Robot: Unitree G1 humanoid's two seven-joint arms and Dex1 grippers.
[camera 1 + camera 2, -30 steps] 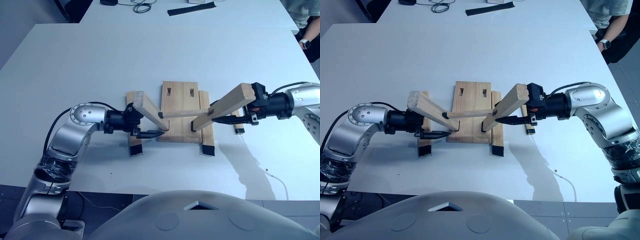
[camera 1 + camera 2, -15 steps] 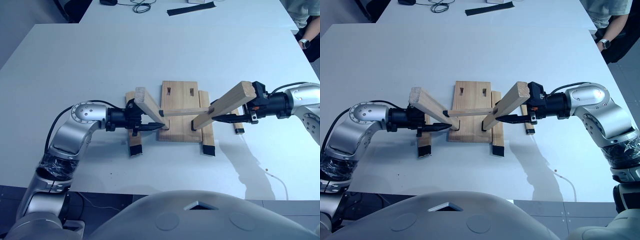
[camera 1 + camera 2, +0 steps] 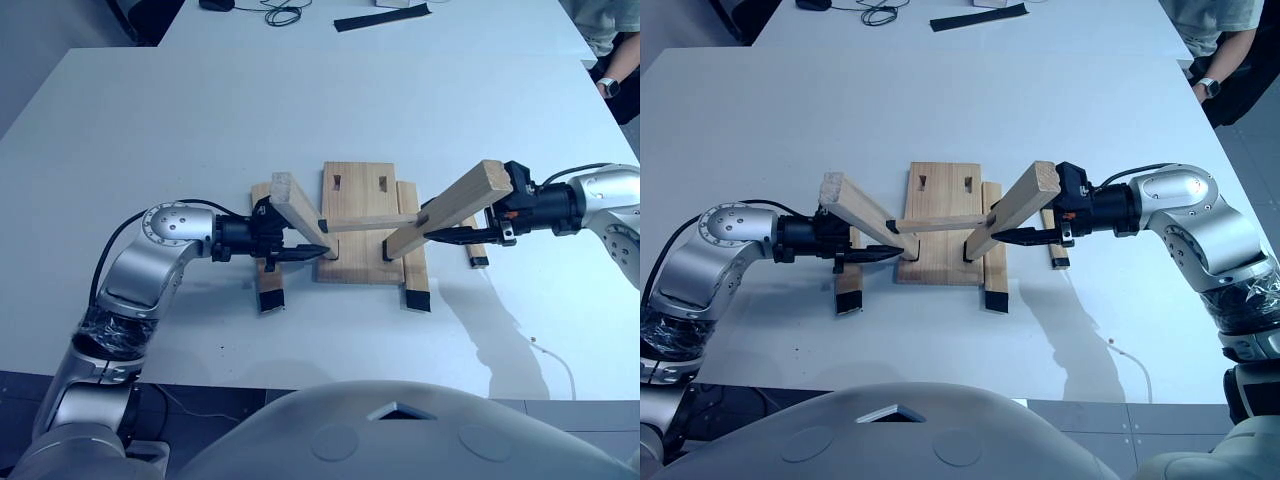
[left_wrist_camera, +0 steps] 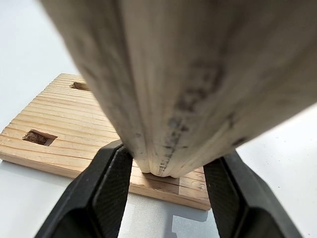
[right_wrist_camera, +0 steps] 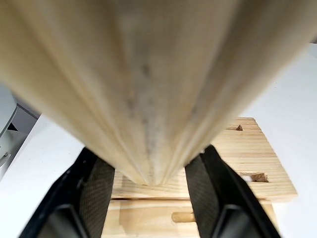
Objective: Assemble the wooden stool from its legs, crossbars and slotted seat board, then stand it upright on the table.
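At the centre of the white table, a part-frame of two legs and one crossbar stands in the seat board's two near slots. The board lies flat with its other two slots toward the far edge. The crossbar runs level from left to right and meets both legs near their lower ends. The left leg is tilted, its long axis rising from that joint up and out to the left. The right leg is tilted the opposite way, rising up and out to the right. The left gripper is clamped on the left leg near its lower end, one finger on each side. The right gripper is clamped likewise on the right leg. Two black-tipped spare legs lie flat beside the board, one on each side, long axes running near to far. A shorter piece lies farther right, under the right gripper.
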